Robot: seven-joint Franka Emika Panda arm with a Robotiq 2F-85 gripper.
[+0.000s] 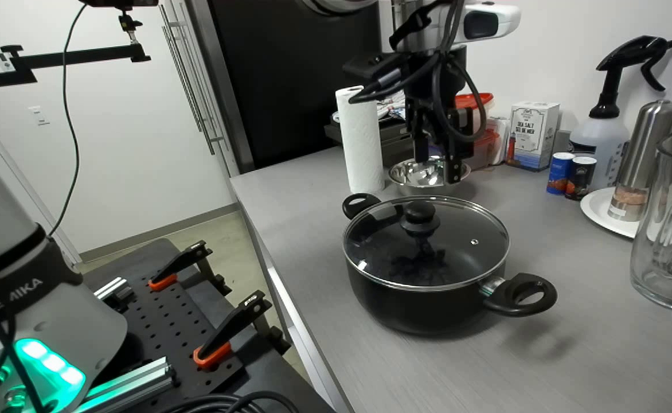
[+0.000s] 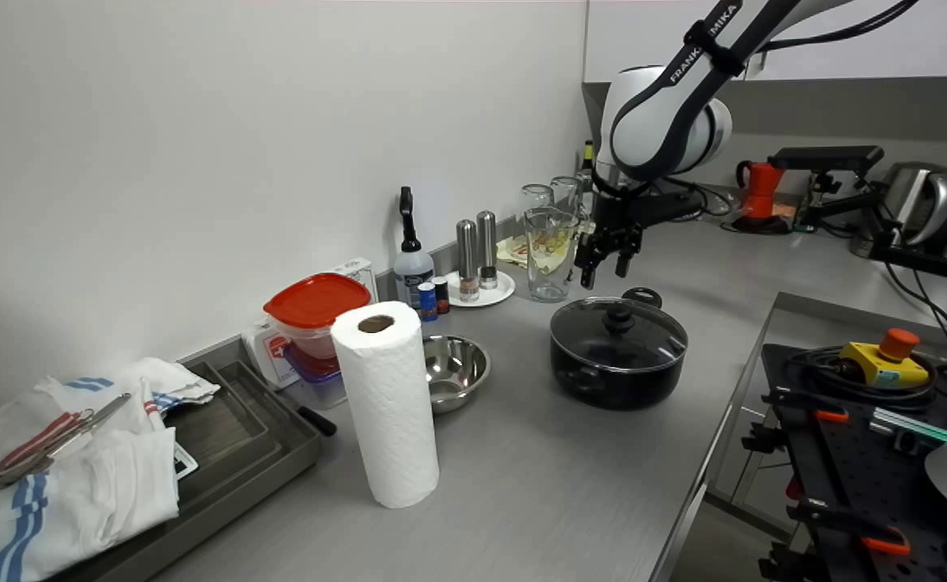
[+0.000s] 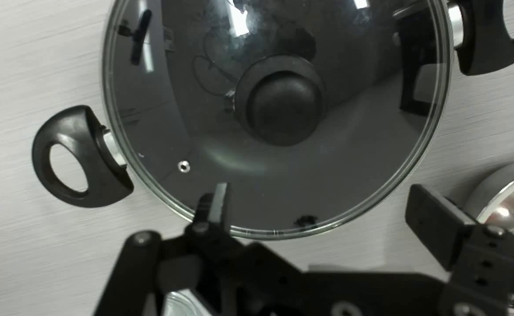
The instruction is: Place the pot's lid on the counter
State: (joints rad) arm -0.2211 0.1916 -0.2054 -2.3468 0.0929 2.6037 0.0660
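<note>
While my jaws stand apart along the bottom of the wrist view, the lid [image 3: 279, 175], a glass disc with a metal rim, occupies the upper middle of the same frame, seated on the pot [image 1: 428, 312]. One tip, at lower centre, overlaps the lid's lower rim as seen from above; its counterpart, at lower right, falls outside that rim, near the steel bowl [image 3: 505, 197]. The black knob [image 3: 285, 107] appears higher in the frame than both tips. In both exterior views I see the jaws hanging over the desk [image 2: 538, 493], tips downward, above the level of the knob and apart from it.

By count, I have one lid with one knob, one pot with two side handles [image 1: 505, 297], and one steel bowl near the pot. One paper towel roll [image 2: 389, 404] stands left of centre in an exterior view. Across the upper middle of that frame, left to right: one spray bottle [image 2: 414, 263], two small shakers [image 2: 427, 301], two tall grinders [image 2: 467, 255] on one white plate [image 2: 504, 291], and one large glass jug [image 2: 550, 263].
</note>
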